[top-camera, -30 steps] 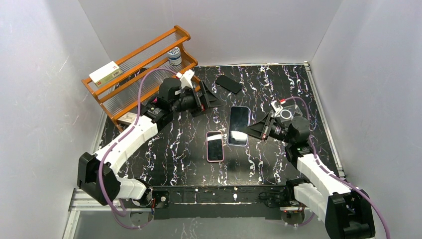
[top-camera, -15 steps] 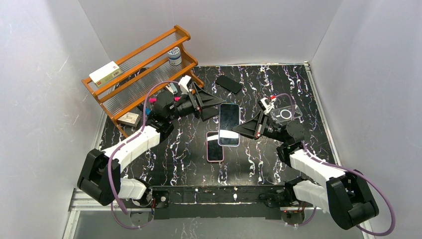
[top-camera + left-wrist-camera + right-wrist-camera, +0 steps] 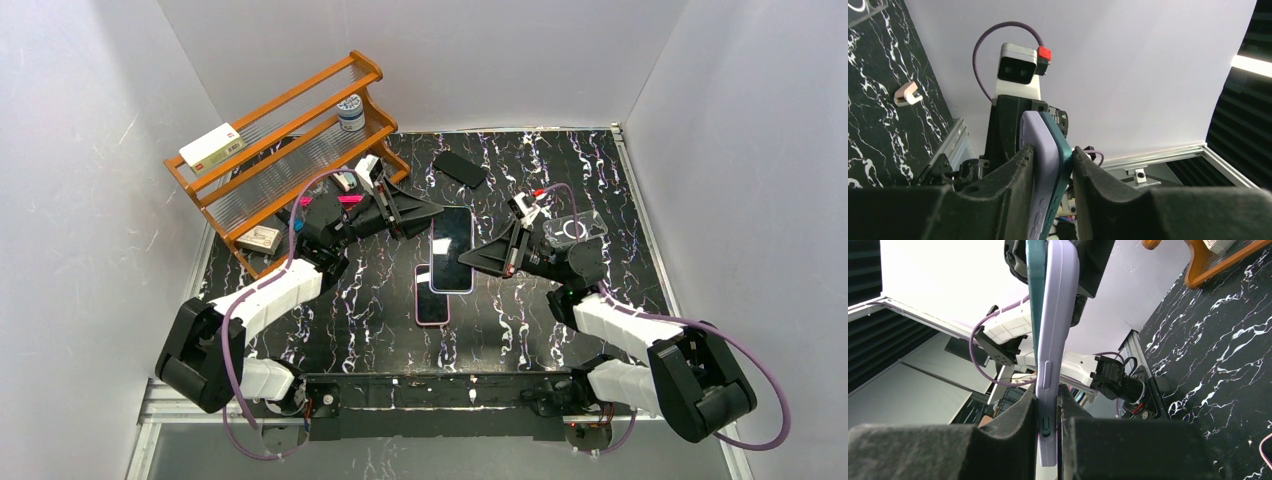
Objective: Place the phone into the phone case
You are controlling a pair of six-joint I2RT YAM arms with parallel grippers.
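Observation:
A teal phone (image 3: 452, 248) in a lilac phone case (image 3: 1040, 170) hangs in the air between both arms, screen up, above the table's middle. My left gripper (image 3: 430, 213) is shut on its far end. There the teal phone (image 3: 1062, 150) stands partly proud of the case, one pad on each. My right gripper (image 3: 479, 262) is shut on the near end, where the phone case (image 3: 1055, 315) wraps the phone (image 3: 1035, 290) more closely. The two gape apart toward the far end.
A pink-edged phone (image 3: 431, 297) lies flat under the held one. A clear case (image 3: 576, 229) sits at the right and a black slab (image 3: 460, 168) at the back. The wooden rack (image 3: 280, 140) with a white box (image 3: 212, 146) and a can (image 3: 350, 112) stands left.
The right arm has carried the cased phone leftward over the pink-edged phone. The left gripper came in from the rack side and closed on the phone's far end.

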